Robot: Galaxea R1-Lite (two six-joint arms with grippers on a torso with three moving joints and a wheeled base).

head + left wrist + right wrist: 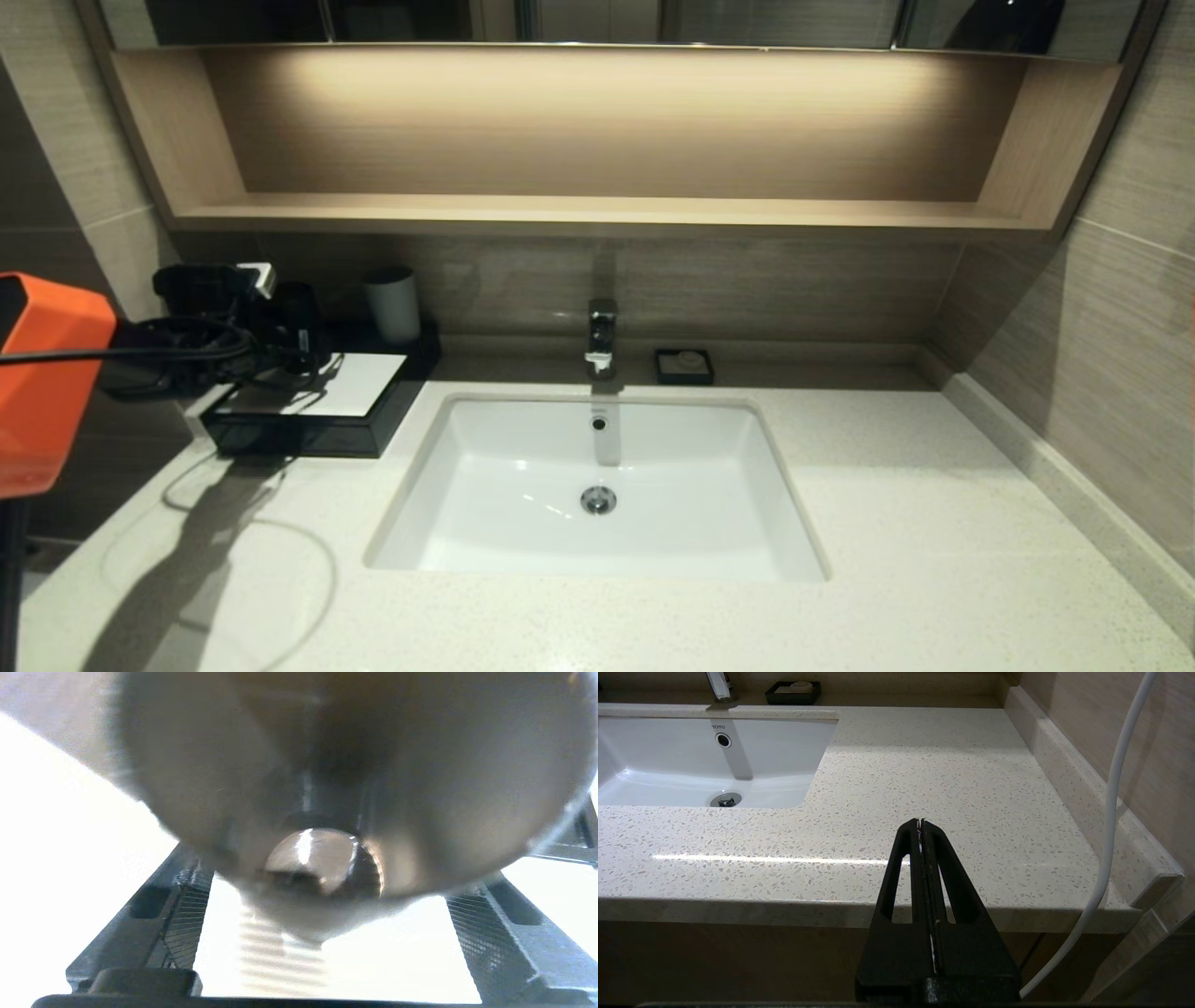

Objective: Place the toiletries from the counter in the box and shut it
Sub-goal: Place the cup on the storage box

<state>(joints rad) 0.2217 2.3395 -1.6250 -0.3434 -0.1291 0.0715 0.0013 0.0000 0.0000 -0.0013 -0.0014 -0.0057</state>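
The black box with the white sheet top stands on the counter at the back left, and its front looks flush. My left gripper hovers low over the sheet with its fingers wide apart. It faces a dark glossy cup that fills the left wrist view just beyond the fingertips. My right gripper is shut and empty, held before the counter's front edge at the right, outside the head view. No sachet or wrapped packet shows in any view.
A grey cup and the dark cup stand on a black tray behind the box. The white basin with its tap is in the middle. A small black soap dish sits at the back. A white cable hangs at the right.
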